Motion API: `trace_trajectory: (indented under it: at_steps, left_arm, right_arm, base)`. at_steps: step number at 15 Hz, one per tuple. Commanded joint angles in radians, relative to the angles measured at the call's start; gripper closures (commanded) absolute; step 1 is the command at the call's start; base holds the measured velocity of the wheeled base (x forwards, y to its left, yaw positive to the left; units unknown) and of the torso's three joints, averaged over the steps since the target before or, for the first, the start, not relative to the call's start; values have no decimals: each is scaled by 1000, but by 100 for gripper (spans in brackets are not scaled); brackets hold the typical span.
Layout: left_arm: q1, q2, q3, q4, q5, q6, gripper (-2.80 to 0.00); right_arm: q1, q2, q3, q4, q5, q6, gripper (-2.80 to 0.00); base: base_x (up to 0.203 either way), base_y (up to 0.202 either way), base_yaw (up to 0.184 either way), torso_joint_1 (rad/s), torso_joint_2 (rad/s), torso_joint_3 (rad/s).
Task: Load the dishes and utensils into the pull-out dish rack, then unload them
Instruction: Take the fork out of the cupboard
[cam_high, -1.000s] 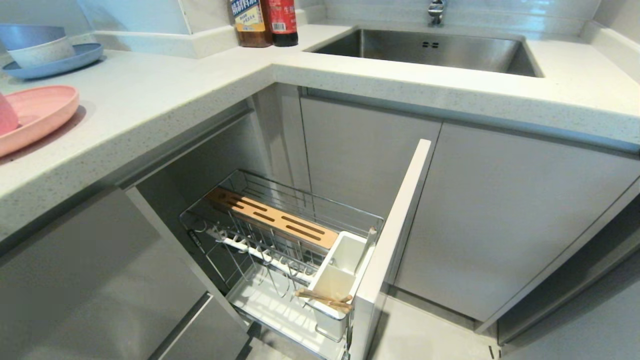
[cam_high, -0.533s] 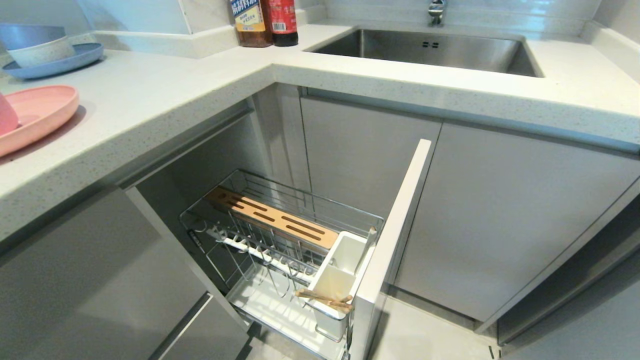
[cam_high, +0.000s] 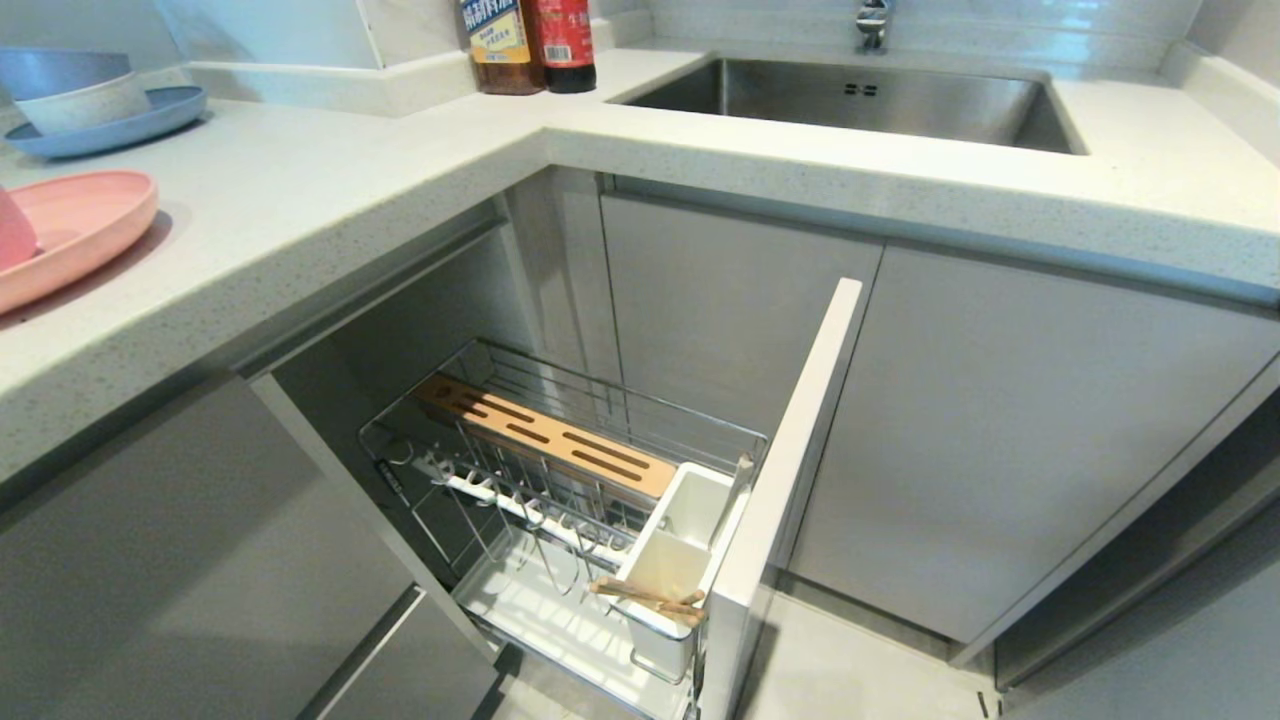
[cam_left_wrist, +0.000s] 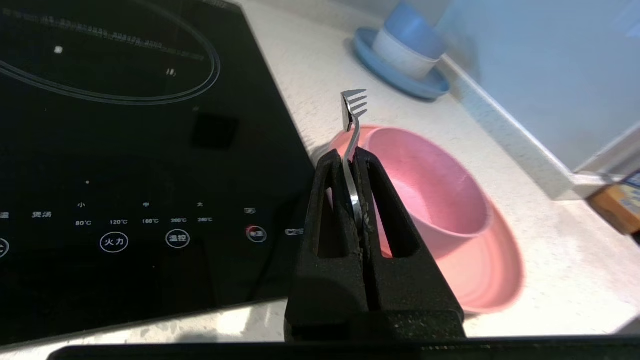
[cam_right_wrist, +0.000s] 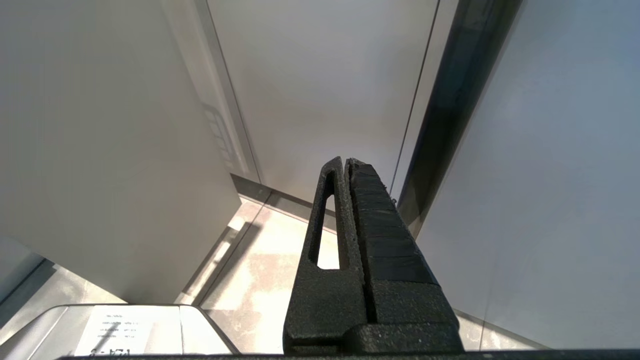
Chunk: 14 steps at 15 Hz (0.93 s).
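My left gripper (cam_left_wrist: 350, 156) is shut on the slim silver fork (cam_left_wrist: 353, 112), whose tines stick out past the fingertips. It hovers over the counter beside the pink bowl (cam_left_wrist: 430, 190), which sits on the pink plate (cam_left_wrist: 492, 285). In the head view the pink plate (cam_high: 75, 225) lies at the far left of the counter. The pull-out dish rack (cam_high: 560, 470) stands open below it, with the wooden chopsticks (cam_high: 648, 597) leaning in its white cup (cam_high: 672, 560). My right gripper (cam_right_wrist: 345, 161) is shut and empty, parked low before the cabinet fronts. Neither arm shows in the head view.
A black induction hob (cam_left_wrist: 125, 150) lies next to the pink dishes. A blue plate with stacked bowls (cam_high: 95, 100) stands further back on the counter. Two bottles (cam_high: 530, 45) and the sink (cam_high: 850, 100) are behind. The rack's pale front panel (cam_high: 790, 470) juts out.
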<state>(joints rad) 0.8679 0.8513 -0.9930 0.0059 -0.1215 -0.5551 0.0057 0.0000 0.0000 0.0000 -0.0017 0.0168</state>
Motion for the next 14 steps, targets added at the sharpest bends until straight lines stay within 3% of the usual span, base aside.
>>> trace_trajectory:
  at_steps: [1,9,14]
  left_arm:
    - [2,37,4,0,-1,-5,0]
    - [-1,66,29,-66,-133,-61,0]
    - [-3,68,46,-67,-175,-87,0]
  right_arm:
    - [0,0,2,0,0,0,0]
    - [0,0,2,-1,0,0,0]
    - [0,0,2,0,0,0,0]
  base:
    - [0,0,0,0,0,0]
    - [0,0,0,0,0,0]
    - [0,0,0,0,0,0]
